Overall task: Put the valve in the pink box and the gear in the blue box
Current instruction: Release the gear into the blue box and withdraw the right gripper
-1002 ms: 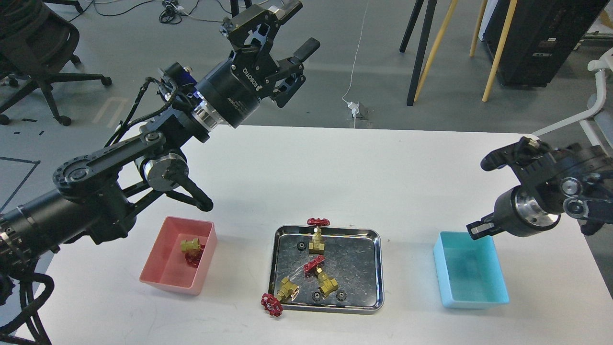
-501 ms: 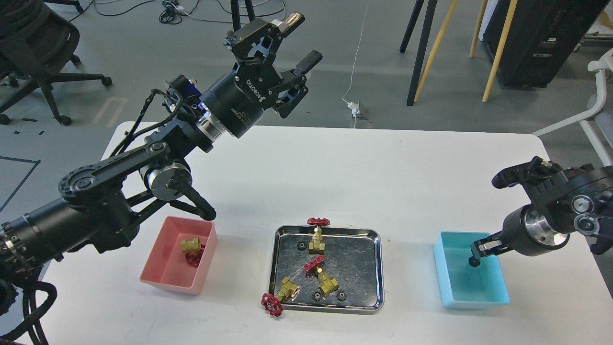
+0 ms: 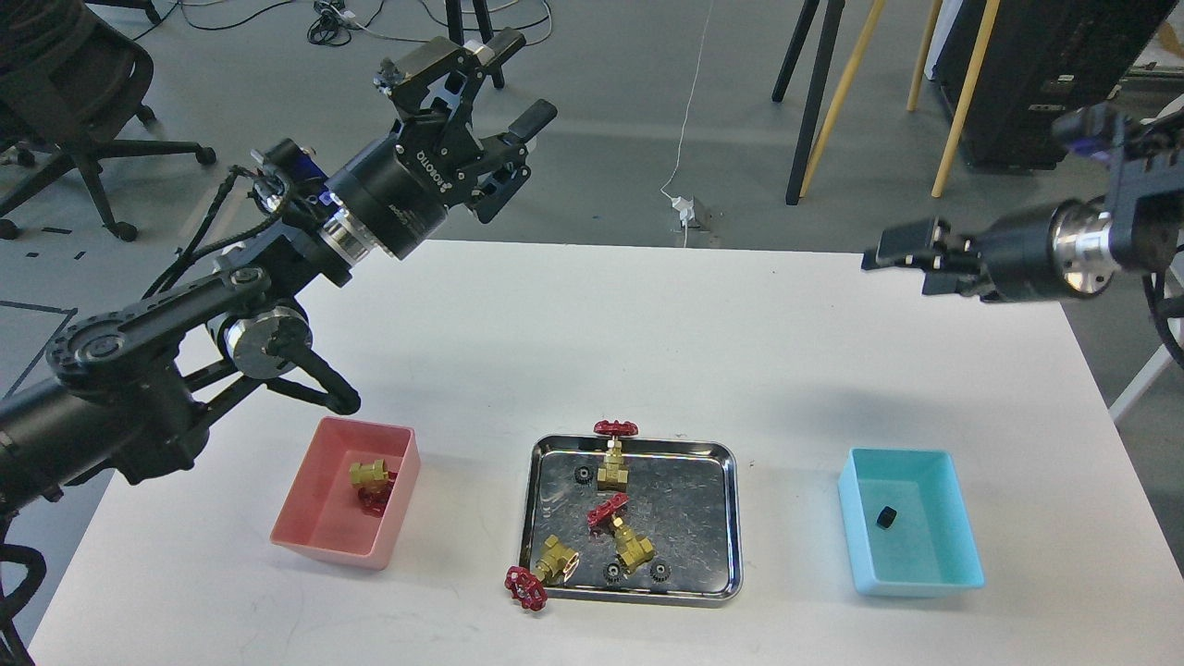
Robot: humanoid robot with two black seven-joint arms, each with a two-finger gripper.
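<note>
One valve [image 3: 370,481] lies in the pink box [image 3: 324,546]. Three more valves [image 3: 612,455] [image 3: 622,532] [image 3: 548,566] lie on the steel tray [image 3: 736,518]; the front left one hangs its red handwheel over the tray's rim. One gear [image 3: 886,518] lies in the blue box [image 3: 916,583]. Three gears [image 3: 583,474] [image 3: 612,572] [image 3: 659,571] lie in the tray. My left gripper [image 3: 520,79] is open and empty, high beyond the table's far left edge. My right gripper [image 3: 902,259] is raised over the table's far right, empty, fingers slightly apart.
The white table [image 3: 647,342] holds the three containers in a row near its front edge. An office chair [image 3: 65,102] stands on the floor at the far left. Stand legs [image 3: 814,102] and a dark cabinet [image 3: 1045,83] are beyond the table.
My right gripper let the gear fall into the blue box, then rose and moved back away from it. My left arm drifted to the left, still open.
</note>
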